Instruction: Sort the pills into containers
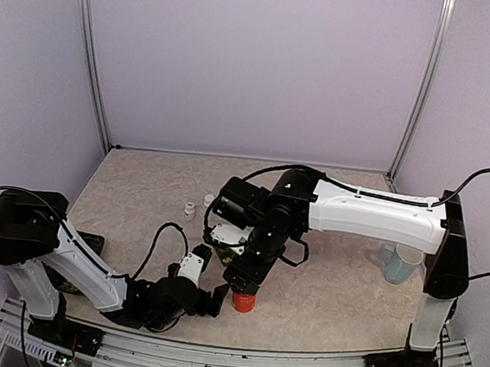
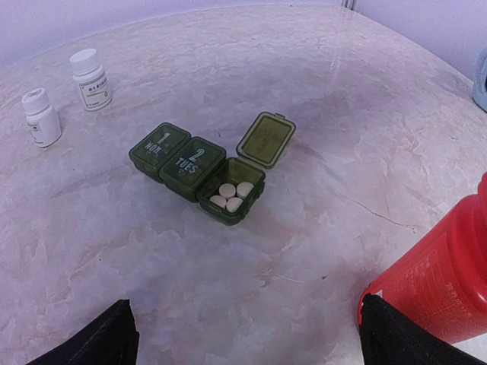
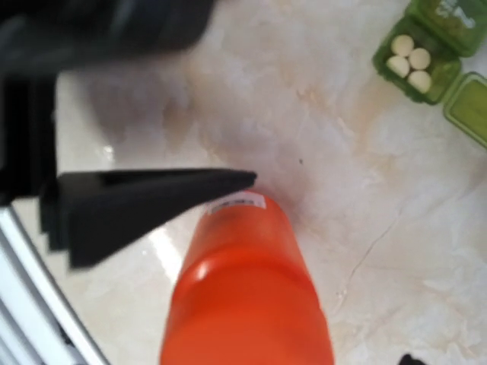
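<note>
Hovering low at the near edge, the left gripper point(image 2: 243, 323) gapes wide and empty. Just right of it stands a red bottle point(image 1: 243, 301), the right gripper point(image 1: 244, 286) straddling it, jaws spread clear of its sides. Beyond sits the green pill organiser point(image 2: 199, 171), two lids down, the end compartment nearest the bottle open on white pills point(image 2: 232, 196). Two small white bottles point(image 2: 91, 70) stand farther left.

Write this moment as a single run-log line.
left hand: open, low | right hand: open around bottle | bottle: upright on table | containers: end lid up, pills inside, two shut
</note>
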You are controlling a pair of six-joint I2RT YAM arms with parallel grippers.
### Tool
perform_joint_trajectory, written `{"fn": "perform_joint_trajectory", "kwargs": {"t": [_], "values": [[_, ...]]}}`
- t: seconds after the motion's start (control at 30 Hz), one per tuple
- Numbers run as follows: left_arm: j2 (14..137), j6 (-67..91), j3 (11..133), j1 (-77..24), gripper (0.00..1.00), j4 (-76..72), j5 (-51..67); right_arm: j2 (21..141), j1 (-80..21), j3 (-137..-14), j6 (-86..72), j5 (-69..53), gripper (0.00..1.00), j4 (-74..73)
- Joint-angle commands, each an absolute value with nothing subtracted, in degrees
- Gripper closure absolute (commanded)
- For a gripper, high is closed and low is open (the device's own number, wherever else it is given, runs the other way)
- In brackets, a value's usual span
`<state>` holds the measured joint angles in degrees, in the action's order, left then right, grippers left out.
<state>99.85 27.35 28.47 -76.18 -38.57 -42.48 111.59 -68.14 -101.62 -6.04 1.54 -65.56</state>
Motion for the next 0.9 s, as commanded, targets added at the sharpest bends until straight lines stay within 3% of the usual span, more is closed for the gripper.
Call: {"fn": "perform_joint_trajectory", "kwargs": {"t": [0.0,0.13,0.43,0.63,0.87], "values": [[98.7,28.5,28.0,-75.6,0.01,-39.6,-43.8,101.0,-68.8,-93.1,-5.9,0.2,0.12,-54.7],[95.4,30.1,26.5,-75.1,0.01,-39.4,-43.6,92.3,-68.7,-82.3,-6.6,1.4,0.12,-44.0],[91.3,31.2,26.1,-73.6,0.01,-37.9,-41.7,69.8,-68.8,-48.3,1.4,2.2,0.14,-2.5],[91.9,31.7,26.4,-73.4,0.01,-37.8,-40.9,68.8,-68.9,-41.3,5.7,4.6,0.16,9.5],[91.4,32.1,25.6,-73.2,0.01,-37.8,-40.9,73.1,-69.4,-40.4,8.7,1.3,0.19,10.5]]}}
